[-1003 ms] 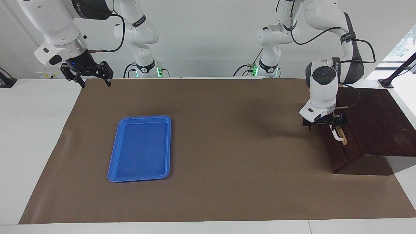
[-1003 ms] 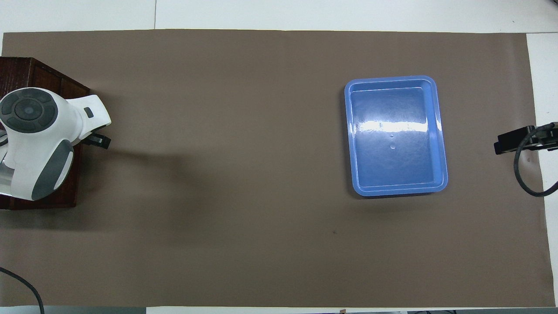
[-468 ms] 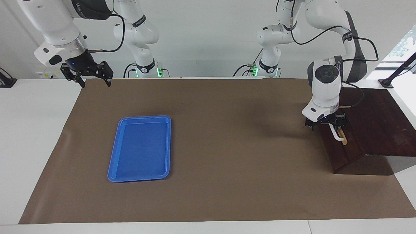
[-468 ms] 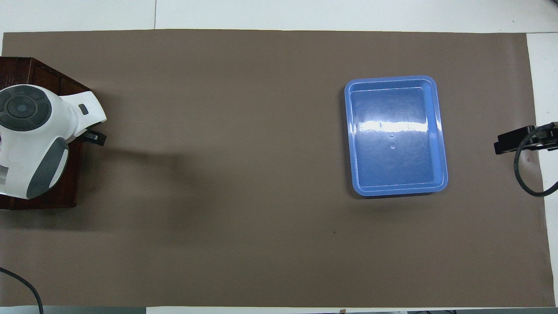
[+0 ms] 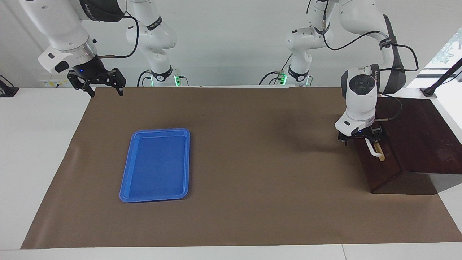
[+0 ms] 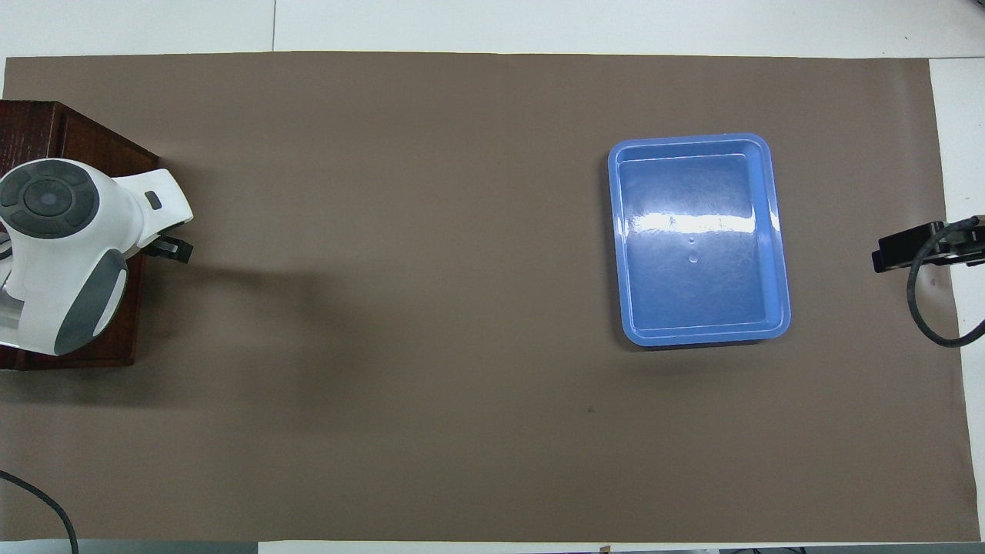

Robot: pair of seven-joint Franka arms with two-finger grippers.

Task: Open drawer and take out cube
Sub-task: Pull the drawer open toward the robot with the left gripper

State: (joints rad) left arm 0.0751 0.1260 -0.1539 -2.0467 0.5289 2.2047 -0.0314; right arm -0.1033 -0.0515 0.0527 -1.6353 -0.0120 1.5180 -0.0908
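The left end effector [image 5: 362, 136] is sitting at the white bar handle [image 5: 371, 148] of the drawer [image 5: 379, 164], at the left arm's end of the table [image 5: 252, 162]; its fingers are not closed on the handle. The drawer front is sitting flush with the dark wooden box [image 5: 418, 141], and the cube is not showing. The right end effector [image 5: 96, 82] is hanging with fingers spread wide over the table's edge at the right arm's end, waiting. A blue tray [image 5: 156, 164] is lying on the brown mat [image 5: 252, 202].
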